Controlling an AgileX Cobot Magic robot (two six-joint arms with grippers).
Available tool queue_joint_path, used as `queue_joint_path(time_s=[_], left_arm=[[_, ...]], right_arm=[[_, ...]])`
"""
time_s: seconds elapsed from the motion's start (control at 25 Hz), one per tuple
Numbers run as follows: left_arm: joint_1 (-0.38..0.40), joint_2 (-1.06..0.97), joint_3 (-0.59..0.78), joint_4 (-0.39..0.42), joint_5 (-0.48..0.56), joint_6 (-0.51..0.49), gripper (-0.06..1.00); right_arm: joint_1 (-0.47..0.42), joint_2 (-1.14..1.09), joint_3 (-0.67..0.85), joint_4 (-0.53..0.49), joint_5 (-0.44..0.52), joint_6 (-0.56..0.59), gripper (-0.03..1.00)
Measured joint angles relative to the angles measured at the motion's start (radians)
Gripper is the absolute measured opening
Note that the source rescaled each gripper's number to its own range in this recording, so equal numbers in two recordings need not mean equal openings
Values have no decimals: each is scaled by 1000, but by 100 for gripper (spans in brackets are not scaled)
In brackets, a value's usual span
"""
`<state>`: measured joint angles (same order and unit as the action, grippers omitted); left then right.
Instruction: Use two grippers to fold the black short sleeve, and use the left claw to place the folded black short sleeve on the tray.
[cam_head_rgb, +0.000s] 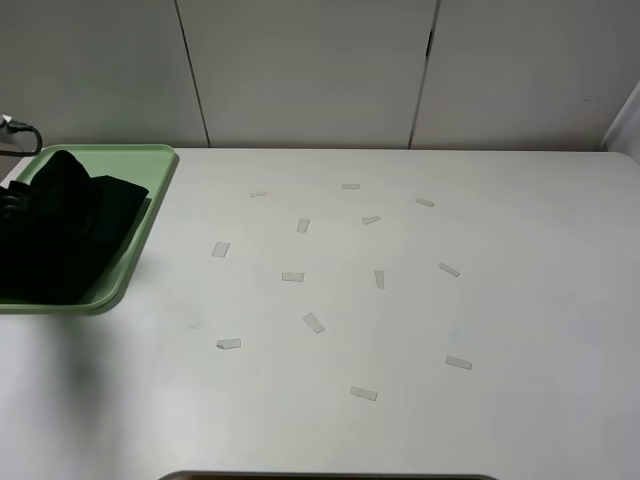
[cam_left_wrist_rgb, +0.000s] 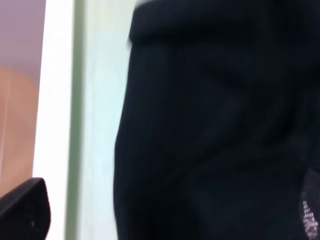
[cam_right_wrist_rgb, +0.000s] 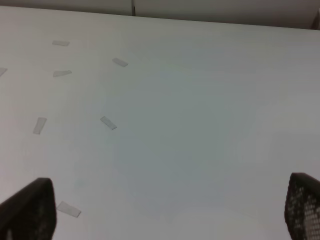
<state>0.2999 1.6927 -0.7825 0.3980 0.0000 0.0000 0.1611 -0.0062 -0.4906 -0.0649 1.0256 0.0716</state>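
White worktop (cam_head_rgb: 420, 300) dotted with pale tape strips (cam_head_rgb: 313, 322): folded plain black cloth short sleeve (cam_head_rgb: 60, 235) lies in pale green plastic tray (cam_head_rgb: 160, 170); both pincers wide, empty; task apparently complete.

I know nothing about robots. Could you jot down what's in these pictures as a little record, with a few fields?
Cloth: black short sleeve, bunched, lying on the tray
Tray: pale green tray, at the table's left edge
Table: white table, with small tape strips scattered over the middle
Left gripper: left claw close above the cloth, jaws open, holding nothing
Right gripper: right gripper over bare table, jaws wide open, holding nothing
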Motion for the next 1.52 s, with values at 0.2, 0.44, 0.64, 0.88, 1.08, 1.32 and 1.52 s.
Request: queue_joint_path(time_s=[0.2,0.44,0.64,0.88,1.08,1.32,1.52], left_arm=[[10,52,0,0,-27,-21,100],[-6,58,0,0,0,-25,100],[-57,58,-1,0,128,-25,100],[-113,58,-1,0,236,-28,100],[-163,10,-1,0,293,-28,100],[-215,-251,-1,-6,313,-47,100],[-231,-467,-1,-32,317,-118,100]], right_arm=[[0,0,0,0,0,0,100],[0,0,0,0,0,0,100],[0,0,0,0,0,0,100],[0,0,0,0,0,0,100],[0,0,0,0,0,0,100],[0,0,0,0,0,0,100],[0,0,0,0,0,0,100]])
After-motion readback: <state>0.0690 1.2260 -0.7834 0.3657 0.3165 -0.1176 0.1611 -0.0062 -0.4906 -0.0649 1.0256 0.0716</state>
